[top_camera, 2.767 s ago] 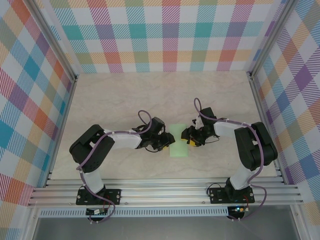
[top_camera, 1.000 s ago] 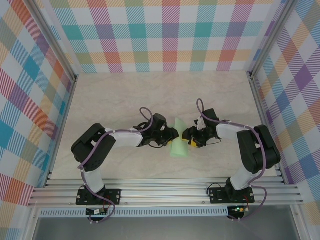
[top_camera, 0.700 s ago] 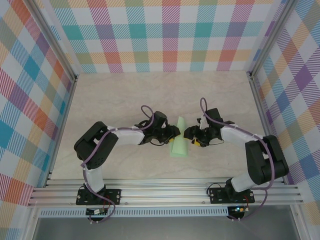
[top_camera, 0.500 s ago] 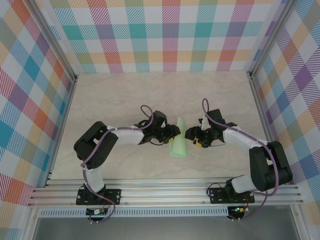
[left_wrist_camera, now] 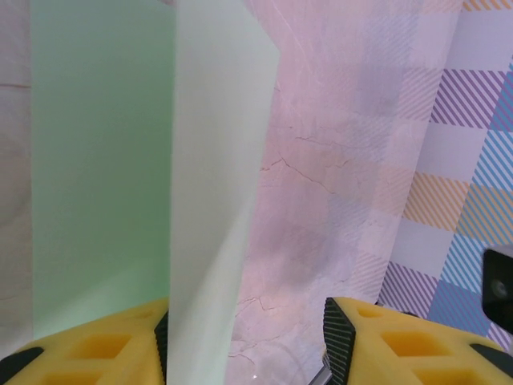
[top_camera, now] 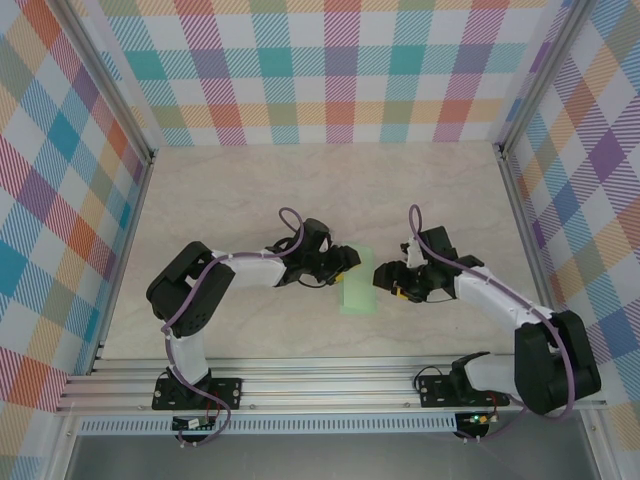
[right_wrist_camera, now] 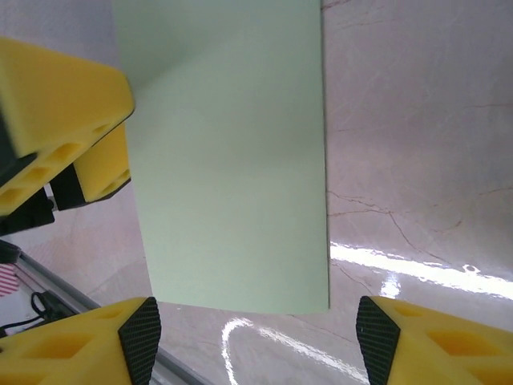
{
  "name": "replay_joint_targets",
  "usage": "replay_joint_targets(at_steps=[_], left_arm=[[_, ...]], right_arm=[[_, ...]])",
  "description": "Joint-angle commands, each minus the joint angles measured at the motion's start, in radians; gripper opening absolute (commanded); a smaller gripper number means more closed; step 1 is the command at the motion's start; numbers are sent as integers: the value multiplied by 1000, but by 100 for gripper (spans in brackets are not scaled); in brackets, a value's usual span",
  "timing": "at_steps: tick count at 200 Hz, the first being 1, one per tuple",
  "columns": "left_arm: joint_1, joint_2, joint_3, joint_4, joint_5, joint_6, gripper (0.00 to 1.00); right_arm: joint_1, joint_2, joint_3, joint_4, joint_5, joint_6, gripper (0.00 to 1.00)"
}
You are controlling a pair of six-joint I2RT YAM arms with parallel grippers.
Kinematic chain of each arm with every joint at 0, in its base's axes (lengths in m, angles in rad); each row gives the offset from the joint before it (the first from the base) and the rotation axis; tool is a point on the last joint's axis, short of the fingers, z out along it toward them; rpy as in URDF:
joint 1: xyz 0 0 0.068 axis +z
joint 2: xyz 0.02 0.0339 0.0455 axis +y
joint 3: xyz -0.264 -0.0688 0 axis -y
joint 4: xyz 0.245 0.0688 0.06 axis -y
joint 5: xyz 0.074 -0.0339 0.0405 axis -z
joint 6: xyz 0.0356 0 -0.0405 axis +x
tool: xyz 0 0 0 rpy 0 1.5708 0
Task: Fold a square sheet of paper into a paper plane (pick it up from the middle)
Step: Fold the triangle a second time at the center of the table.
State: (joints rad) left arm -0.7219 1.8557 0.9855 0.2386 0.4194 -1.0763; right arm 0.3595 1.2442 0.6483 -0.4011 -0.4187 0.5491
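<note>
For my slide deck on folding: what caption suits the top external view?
Both open, the left fingers and right fingers flank a folded mint-green sheet of paper on the marbled table.

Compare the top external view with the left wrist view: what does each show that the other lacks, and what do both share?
Top external adds the whole left arm and right arm, bolted to the aluminium rail. Left wrist adds close detail: a paper flap raised beside one yellow finger of the open left tool. Both share the mint-green folded paper, the marble-look table and the checked wall.
</note>
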Motion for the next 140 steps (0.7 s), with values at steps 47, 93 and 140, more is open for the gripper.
replay_joint_targets(at_steps=[47,93,140], left_arm=[[25,-38,23,-55,4,-2,47],[26,-19,29,-9,33,-40,47],[26,-16,32,27,52,-73,45]], right_arm=[[353,-78,10,-15,425,-67,61],[543,-55,33,17,620,-136,63],[664,41,79,25,758,-177,63]])
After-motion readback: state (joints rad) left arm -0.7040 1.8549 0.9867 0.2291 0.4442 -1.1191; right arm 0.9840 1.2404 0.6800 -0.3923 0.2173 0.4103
